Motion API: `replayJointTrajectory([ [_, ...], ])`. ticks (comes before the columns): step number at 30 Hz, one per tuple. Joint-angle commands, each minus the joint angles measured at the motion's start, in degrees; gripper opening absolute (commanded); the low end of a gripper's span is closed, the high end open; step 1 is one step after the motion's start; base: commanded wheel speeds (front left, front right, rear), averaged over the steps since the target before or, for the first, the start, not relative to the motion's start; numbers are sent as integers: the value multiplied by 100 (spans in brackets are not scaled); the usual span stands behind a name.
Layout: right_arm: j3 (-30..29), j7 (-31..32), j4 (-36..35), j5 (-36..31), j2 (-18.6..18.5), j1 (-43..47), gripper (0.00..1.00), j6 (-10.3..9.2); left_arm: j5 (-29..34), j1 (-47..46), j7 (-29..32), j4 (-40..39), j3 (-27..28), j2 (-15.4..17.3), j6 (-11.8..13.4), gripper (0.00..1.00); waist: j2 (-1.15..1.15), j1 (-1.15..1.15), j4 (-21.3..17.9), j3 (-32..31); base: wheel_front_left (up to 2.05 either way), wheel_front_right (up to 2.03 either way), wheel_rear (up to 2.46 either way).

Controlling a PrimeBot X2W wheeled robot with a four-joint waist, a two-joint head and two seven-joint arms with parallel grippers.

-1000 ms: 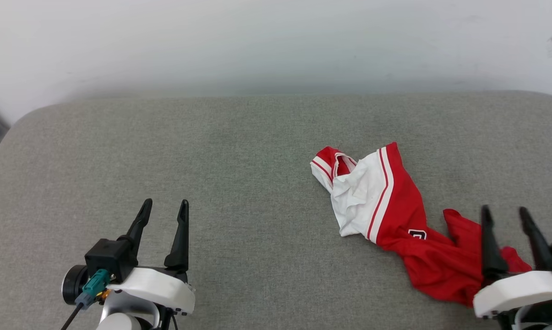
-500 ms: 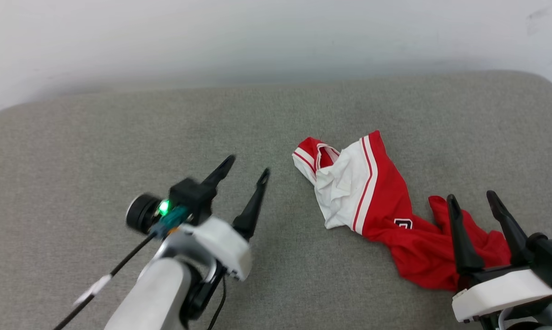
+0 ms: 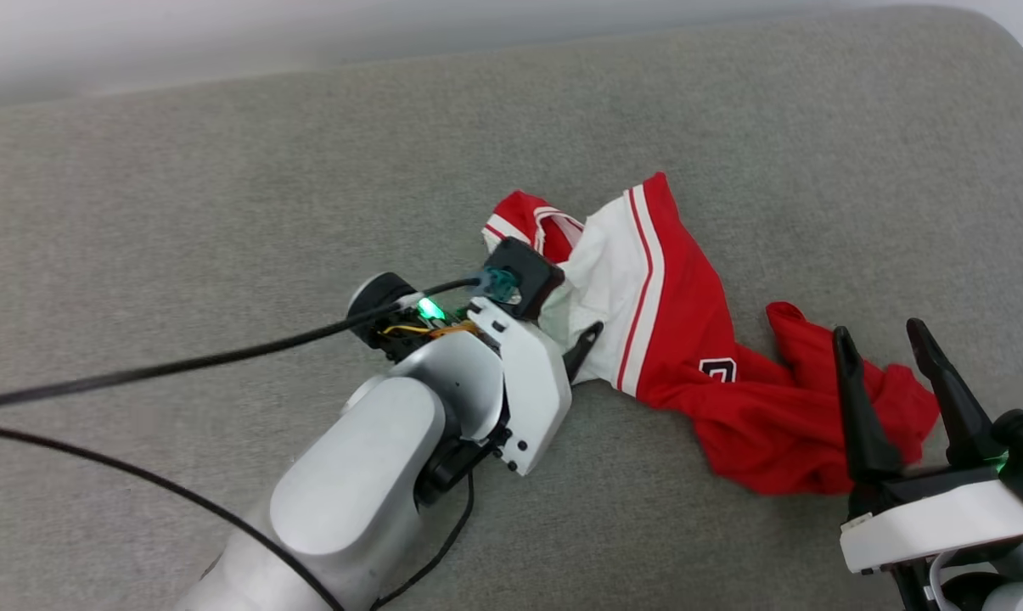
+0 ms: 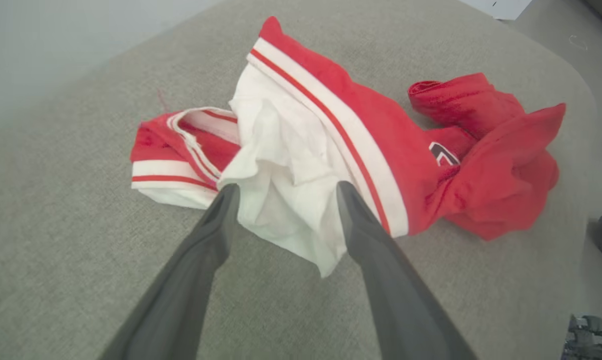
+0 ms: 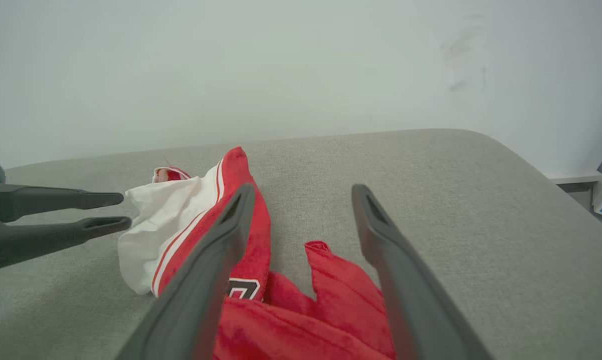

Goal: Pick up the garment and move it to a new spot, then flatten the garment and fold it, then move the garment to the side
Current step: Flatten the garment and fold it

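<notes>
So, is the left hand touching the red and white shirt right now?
Cannot tell. In the left wrist view the open left hand straddles the white fold of the garment, fingertips overlapping it, yet neither contact nor a gap is plain.

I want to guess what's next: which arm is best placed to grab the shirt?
Probably the left: the left gripper is open, fingertips at the white sleeve of the garment. The right gripper, also open, hangs over the red end.

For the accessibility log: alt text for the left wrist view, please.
A crumpled red jersey with a bunched white part lies on a grey cushion. The open left gripper straddles that white fold, one dark finger on each side, not yet closed on it.
</notes>
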Motion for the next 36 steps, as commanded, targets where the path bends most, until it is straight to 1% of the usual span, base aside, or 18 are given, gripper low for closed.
replayJointTrajectory([
  [1, -10, -62, 60, 89, 2, -83, 100, -2, -143, -162, 254, 112, -180, 35, -21, 100, 0, 0, -163, 173, 0, 0, 0],
  [6, 4, -170, 180, 223, 3, -116, 100, -2, -314, -360, 583, 313, -487, 153, -31, 100, 0, 0, -263, 264, 0, 0, 0],
  [8, 16, -226, 251, 280, 3, -144, 100, -2, -397, -441, 619, 401, -593, 195, -34, 100, 0, 0, -308, 292, 0, 0, 0],
  [9, 19, -256, 284, 317, 3, -150, 100, -2, -430, -479, 599, 434, -632, 214, -34, 48, 0, 0, -323, 296, 0, 0, 0],
  [10, 16, -277, 315, 343, 3, -153, 100, -2, -482, -505, 609, 462, -692, 232, -35, 9, 0, 0, -334, 300, 0, 0, 0],
  [11, 13, -308, 345, 364, 3, -152, 100, -2, -525, -531, 590, 484, -726, 253, -35, 0, 0, 0, -337, 301, 0, 0, 0],
  [15, -41, -376, 463, 434, 3, -139, 100, -2, -635, -640, 466, 426, -870, 353, -35, 0, 0, 0, -293, 253, 0, 0, 0],
  [18, -104, -401, 505, 460, 3, -143, 100, -2, -567, -673, 252, 296, -860, 466, -35, 0, 0, 0, -197, 158, 0, 0, 0],
  [21, -204, -385, 537, 454, 3, -105, 100, -2, -479, -579, 26, -6, -786, 636, 57, 0, 0, 0, -50, 37, 0, 0, 0],
  [23, -262, -364, 565, 452, 2, -77, 100, -2, -381, -431, -132, -300, -689, 844, 241, 0, 0, 0, 56, -61, 0, 0, 0],
  [28, -358, -287, 642, 455, 3, 14, 100, -2, -410, 271, -278, -1119, -412, 1382, 759, 0, 0, 0, 337, -359, 0, 0, 0],
  [33, -443, -181, 620, 421, 3, 95, 100, -1, -613, 1190, -270, -1818, -75, 1946, 1310, 0, 0, 0, 597, -542, 0, 0, 0],
  [36, -474, -99, 581, 414, 2, 154, 100, -2, -826, 1841, -203, -2077, 129, 2257, 1652, 0, 0, 0, 705, -619, 0, 0, 0],
])
